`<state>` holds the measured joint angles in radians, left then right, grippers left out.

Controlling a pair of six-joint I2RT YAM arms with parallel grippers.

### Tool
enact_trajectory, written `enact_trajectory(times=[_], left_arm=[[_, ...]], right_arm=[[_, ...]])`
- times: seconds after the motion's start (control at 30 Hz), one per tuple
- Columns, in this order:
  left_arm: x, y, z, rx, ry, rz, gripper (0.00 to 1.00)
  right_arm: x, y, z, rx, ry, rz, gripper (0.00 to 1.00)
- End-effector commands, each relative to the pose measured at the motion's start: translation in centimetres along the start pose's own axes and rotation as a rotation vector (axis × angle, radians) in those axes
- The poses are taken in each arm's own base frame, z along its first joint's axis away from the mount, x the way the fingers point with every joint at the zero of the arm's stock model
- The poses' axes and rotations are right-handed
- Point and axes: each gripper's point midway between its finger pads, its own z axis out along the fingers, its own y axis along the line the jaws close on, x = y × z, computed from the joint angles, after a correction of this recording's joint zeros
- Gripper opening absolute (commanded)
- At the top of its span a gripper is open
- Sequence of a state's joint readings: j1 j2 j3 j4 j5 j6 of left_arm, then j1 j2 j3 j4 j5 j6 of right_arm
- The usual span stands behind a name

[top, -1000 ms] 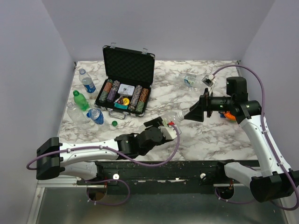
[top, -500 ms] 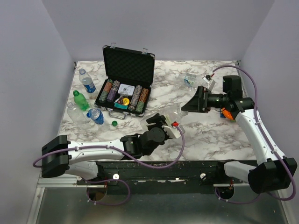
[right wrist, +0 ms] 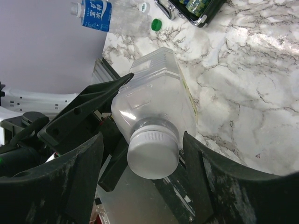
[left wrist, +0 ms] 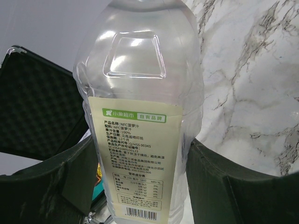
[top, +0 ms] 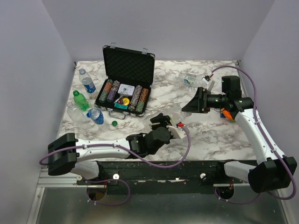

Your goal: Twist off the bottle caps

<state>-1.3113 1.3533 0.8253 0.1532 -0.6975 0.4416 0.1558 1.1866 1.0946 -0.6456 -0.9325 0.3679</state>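
Observation:
My left gripper (top: 169, 123) is shut on a clear, square-sided bottle (top: 176, 115) with a pale label, held off the table near the front middle. In the left wrist view the bottle (left wrist: 140, 112) fills the gap between both fingers of that gripper (left wrist: 140, 161). The bottle's white cap (right wrist: 153, 154) points at the right wrist camera. My right gripper (right wrist: 142, 140) straddles the cap, open: the right finger is almost on it and a clear gap shows on the left. From above, the right gripper (top: 189, 106) meets the bottle's neck end.
An open black chip case (top: 126, 88) stands at the back left. Beside it are a blue-labelled bottle (top: 86, 82), a green bottle (top: 80, 100), a lying bottle (top: 95, 115) and a loose green cap (top: 114, 123). Another clear bottle (top: 189, 79) lies back right.
The left arm has carried the bottle right and forward. The right gripper has come in over the cap and its jaws have narrowed around it.

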Motion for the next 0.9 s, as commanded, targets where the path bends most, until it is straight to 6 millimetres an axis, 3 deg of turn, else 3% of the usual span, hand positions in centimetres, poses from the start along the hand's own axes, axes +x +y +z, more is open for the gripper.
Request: enact_trajectory(times=[0.0, 0.17, 0.37, 0.6, 0.87], left_arm=[[-1.9, 0.8, 0.1, -0.029, -0.030, -0.027, 0.00], [-1.9, 0.7, 0.1, -0.019, -0.019, -0.043, 0.00], [-1.8, 0.1, 0.1, 0.042, -0.001, -0.070, 0.00], [-2.3, -2.1, -0.7, 0.329, -0.031, -0.204, 0.00], [-2.6, -2.3, -2.3, 0.548, -0.092, -0.331, 0.00]], right_arm=[[0.4, -0.4, 0.1, 0.026, 0.025, -0.004, 0.73], [0.3, -0.3, 0.0, 0.029, 0.025, -0.027, 0.55], [0.3, -0.1, -0.1, 0.026, 0.024, -0.091, 0.26], [0.6, 0.4, -0.3, -0.004, 0.037, -0.190, 0.17], [1.2, 1.1, -0.2, -0.052, 0.072, -0.254, 0.15]])
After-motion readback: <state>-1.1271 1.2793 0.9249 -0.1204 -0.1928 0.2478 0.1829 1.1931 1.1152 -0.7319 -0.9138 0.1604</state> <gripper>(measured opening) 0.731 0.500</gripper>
